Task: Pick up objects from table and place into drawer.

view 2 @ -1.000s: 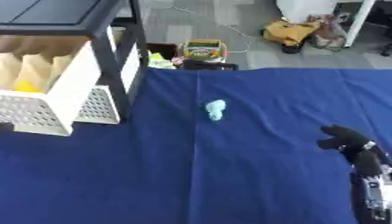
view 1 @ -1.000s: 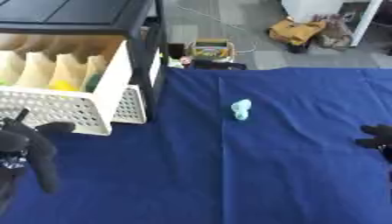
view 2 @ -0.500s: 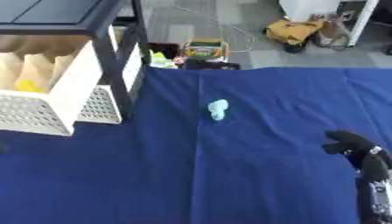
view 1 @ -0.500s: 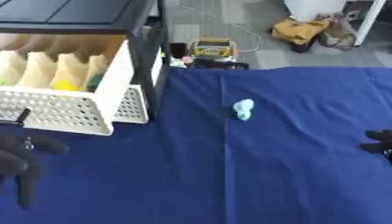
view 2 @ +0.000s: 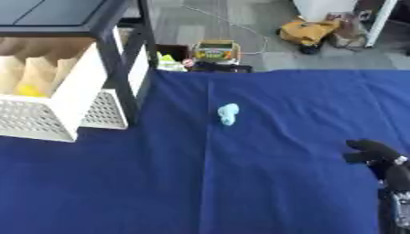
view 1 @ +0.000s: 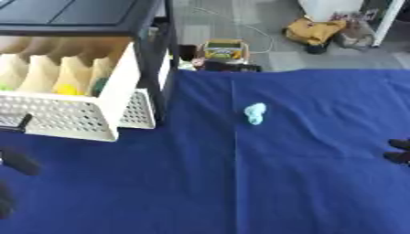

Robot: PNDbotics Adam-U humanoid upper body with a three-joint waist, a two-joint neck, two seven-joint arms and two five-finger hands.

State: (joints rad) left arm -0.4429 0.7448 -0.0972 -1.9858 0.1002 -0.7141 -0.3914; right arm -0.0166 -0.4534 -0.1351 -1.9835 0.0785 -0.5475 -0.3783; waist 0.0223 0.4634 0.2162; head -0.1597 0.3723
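A small light-blue object lies alone on the blue tablecloth, just right of a crease in the cloth. The white perforated drawer stands pulled open at the left, its cardboard dividers holding something yellow and something green. My left hand shows only as dark fingers at the lower left edge, below the drawer front and holding nothing. At the right edge, far from the blue object, my right hand rests with relaxed fingers and is empty.
A black shelf frame sits over the drawer, with its post at the drawer's right corner. Beyond the table's far edge, a yellow box and bags lie on the floor. The blue cloth covers the whole table.
Only the left hand has drawn back, toward the lower left corner; the right stayed at the right edge. The light-blue object and the drawer have not moved.
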